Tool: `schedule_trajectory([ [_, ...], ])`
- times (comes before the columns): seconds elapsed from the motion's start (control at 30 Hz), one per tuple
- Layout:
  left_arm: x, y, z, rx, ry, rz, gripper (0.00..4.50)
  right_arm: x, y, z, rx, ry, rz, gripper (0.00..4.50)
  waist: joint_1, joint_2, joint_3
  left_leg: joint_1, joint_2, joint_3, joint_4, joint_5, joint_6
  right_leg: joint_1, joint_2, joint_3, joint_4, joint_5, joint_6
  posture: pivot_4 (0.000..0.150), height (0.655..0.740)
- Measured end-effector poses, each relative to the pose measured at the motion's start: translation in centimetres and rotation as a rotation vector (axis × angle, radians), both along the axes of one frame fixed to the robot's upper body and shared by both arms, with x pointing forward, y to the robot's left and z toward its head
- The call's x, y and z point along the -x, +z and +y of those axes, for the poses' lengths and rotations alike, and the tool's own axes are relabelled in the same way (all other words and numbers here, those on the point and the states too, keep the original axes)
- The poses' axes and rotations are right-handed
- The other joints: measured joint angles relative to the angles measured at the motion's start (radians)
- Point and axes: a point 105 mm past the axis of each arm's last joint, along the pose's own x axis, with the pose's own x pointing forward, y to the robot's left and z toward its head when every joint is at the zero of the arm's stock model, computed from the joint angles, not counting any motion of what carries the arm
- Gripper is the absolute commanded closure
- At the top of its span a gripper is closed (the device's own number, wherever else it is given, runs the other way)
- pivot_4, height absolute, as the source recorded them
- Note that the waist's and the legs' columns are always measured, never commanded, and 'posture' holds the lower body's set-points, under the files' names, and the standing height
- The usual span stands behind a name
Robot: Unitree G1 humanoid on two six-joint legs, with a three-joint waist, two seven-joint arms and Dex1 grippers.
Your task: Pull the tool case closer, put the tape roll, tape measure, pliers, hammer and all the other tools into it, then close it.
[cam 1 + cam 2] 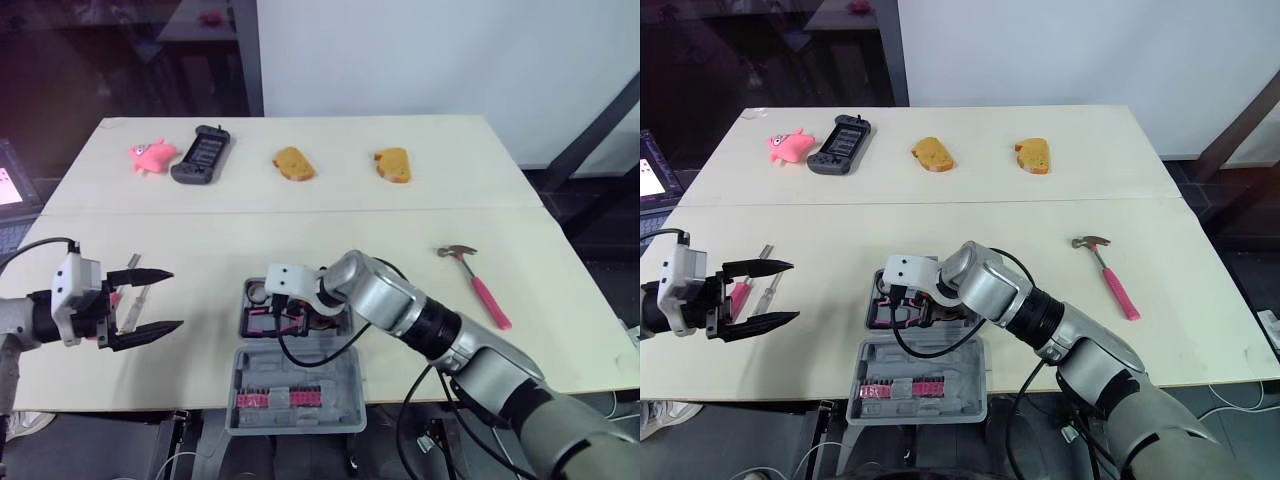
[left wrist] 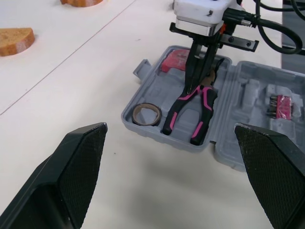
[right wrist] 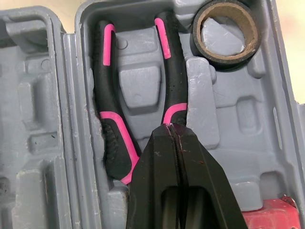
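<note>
The grey tool case (image 1: pixel 345 380) lies open at the table's front middle, lid toward me. In its tray rest the pink-and-black pliers (image 3: pixel 112 119), a tape roll (image 3: pixel 227 31) and a red tape measure (image 2: pixel 175 60). My right gripper (image 3: pixel 174 128) is shut, its tips down at the pliers' joint inside the tray. My left gripper (image 1: pixel 176 298) stands open to the left of the case, with nothing between its fingers. Beside it on the table lies a pink-handled screwdriver (image 1: pixel 740 293) with a slim metal tool (image 1: pixel 767 290). The pink-handled hammer (image 1: pixel 480 285) lies on the table at the right.
A pink toy (image 1: pixel 150 155), a black game controller (image 1: pixel 202 155) and two bread pieces (image 1: pixel 293 163) (image 1: pixel 393 165) line the far side of the table. Pink bit holders (image 1: pixel 280 398) sit in the case lid, which overhangs the front edge.
</note>
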Motion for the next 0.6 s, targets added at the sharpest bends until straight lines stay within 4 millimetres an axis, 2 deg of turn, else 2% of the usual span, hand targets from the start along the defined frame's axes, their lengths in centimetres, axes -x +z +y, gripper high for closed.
schedule_trajectory([
  [0.17, 0.3, -1.0, -0.7, -0.027, -0.018, 0.029, 0.00, 0.0, 1.1, 0.2, -0.160, -0.035, 0.004, 4.46, -0.001, 0.001, 0.001, -0.003, 0.000, 0.000, -0.001, 0.000, 0.000, -0.004, 0.000, 0.000, 0.000, 0.000, 0.000, 0.150, 0.7400],
  [0.2, 0.4, -1.3, -0.8, -0.038, -0.007, 0.035, 0.00, 0.0, 2.2, 0.2, -0.222, -0.034, -0.013, 4.46, -0.001, 0.001, 0.002, -0.004, 0.000, 0.000, -0.001, 0.000, 0.000, -0.005, 0.000, 0.000, 0.000, 0.000, 0.000, 0.150, 0.7400],
  [0.33, 0.5, -1.9, -1.5, -0.051, 0.015, 0.039, 0.00, 0.8, 8.8, 0.0, -0.499, 0.046, -0.145, 4.46, 0.001, 0.000, 0.002, -0.004, 0.000, 0.000, -0.003, 0.000, 0.000, -0.005, 0.000, 0.000, -0.001, 0.000, 0.000, 0.150, 0.7400],
  [0.4, 0.6, -2.4, -1.6, -0.046, 0.039, 0.065, 0.00, 1.9, 10.1, -1.0, -0.576, 0.080, -0.168, 4.46, 0.004, 0.000, 0.002, -0.004, 0.000, 0.000, -0.004, 0.000, 0.000, -0.004, 0.000, 0.000, -0.003, 0.000, 0.000, 0.150, 0.7400],
  [0.43, 0.6, -2.6, -1.7, -0.045, 0.049, 0.074, 0.00, 2.4, 10.1, -2.1, -0.596, 0.083, -0.166, 4.46, 0.007, 0.000, 0.002, -0.004, 0.000, 0.000, -0.003, 0.000, 0.000, -0.003, 0.000, 0.000, -0.004, 0.000, 0.000, 0.150, 0.7400],
  [0.5, 0.9, -3.2, -1.8, -0.044, 0.061, 0.098, 0.00, 3.3, 8.4, -5.3, -0.573, 0.051, -0.129, 4.46, 0.012, 0.000, 0.002, -0.004, 0.000, 0.002, -0.003, 0.000, 0.000, -0.002, -0.002, 0.001, -0.006, 0.000, 0.000, 0.150, 0.7400],
  [0.6, 1.3, -4.1, -1.9, -0.056, 0.068, 0.135, 0.78, 4.9, 5.0, -10.2, -0.442, 0.011, -0.054, 4.50, 0.014, 0.000, 0.003, -0.003, 0.000, 0.003, -0.002, 0.000, 0.000, -0.002, -0.001, 0.002, -0.006, 0.000, 0.000, 0.150, 0.7400],
])
